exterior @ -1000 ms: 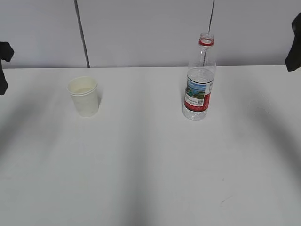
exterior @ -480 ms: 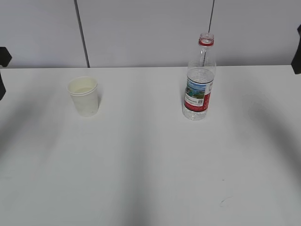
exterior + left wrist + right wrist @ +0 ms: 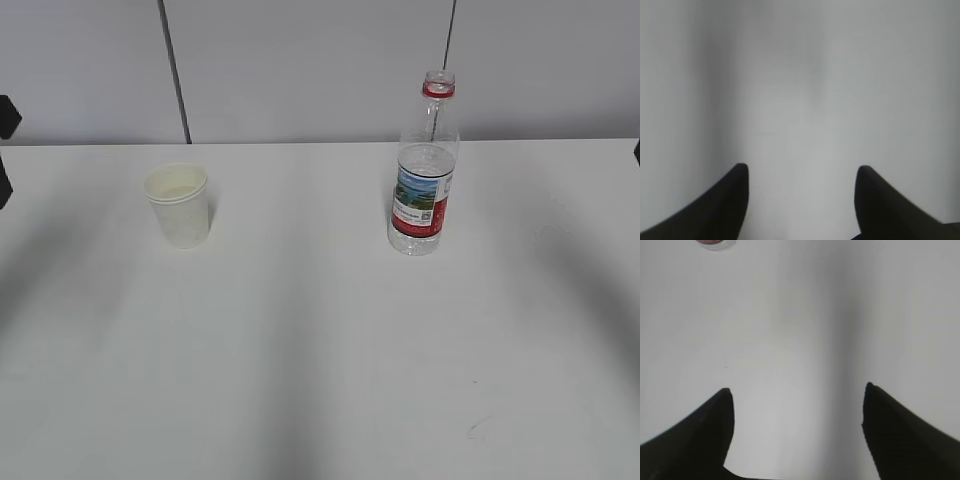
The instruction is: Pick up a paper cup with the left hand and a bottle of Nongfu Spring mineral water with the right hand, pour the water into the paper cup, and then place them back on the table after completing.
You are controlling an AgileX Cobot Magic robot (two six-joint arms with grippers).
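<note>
Bottle [image 3: 424, 170] and paper cup [image 3: 179, 205] stand upright, well apart from both claws (left [image 3: 800, 177], right [image 3: 797, 397]), each spread wide, empty.

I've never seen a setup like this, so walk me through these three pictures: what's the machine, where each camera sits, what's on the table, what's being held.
It is a robot with two arms, each ending in a two-finger gripper. The wide picture looks down across the white table from the front; only slivers of the arms show at its edges. The other two come from cameras on the wrists, looking past the dark fingertips of the left gripper and the right gripper. Both sets of jaws are spread apart with nothing between them. On the table stand a paper cup and an uncapped water bottle, apart from each other.
</note>
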